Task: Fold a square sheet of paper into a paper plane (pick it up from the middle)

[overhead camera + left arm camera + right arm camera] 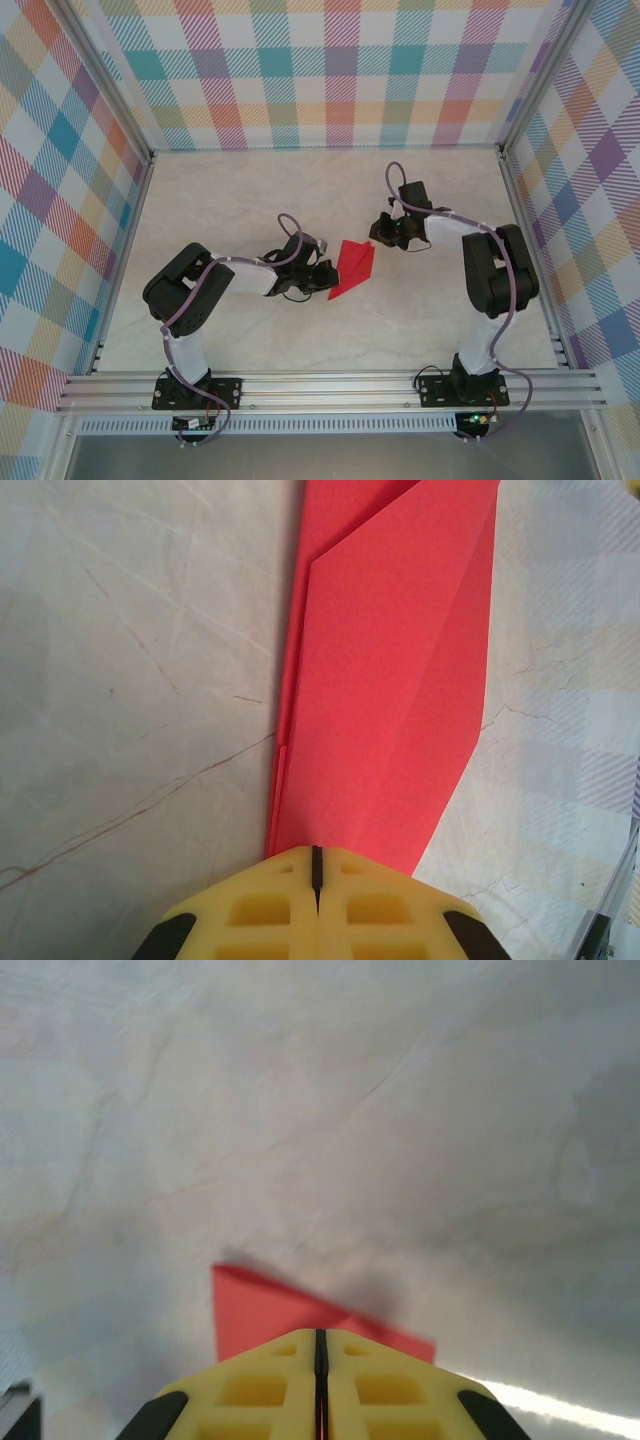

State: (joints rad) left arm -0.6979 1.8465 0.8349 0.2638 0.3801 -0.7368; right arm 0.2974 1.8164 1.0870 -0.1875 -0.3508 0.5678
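the part-folded paper plane (390, 680) is pinched at one end by the closed left pincer (315, 862) alone, apparently so its layers cannot spring apart.

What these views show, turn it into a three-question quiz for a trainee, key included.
1. True or false: the thin bright red paper sheet is a flat, unfolded square.
2. The left jaws are: A) wide open; B) shut on the paper; C) shut on nothing.
3. Fill in: in the top view, the paper sits ___ the left jaws and the right jaws.
Key: 1 false; 2 B; 3 between.
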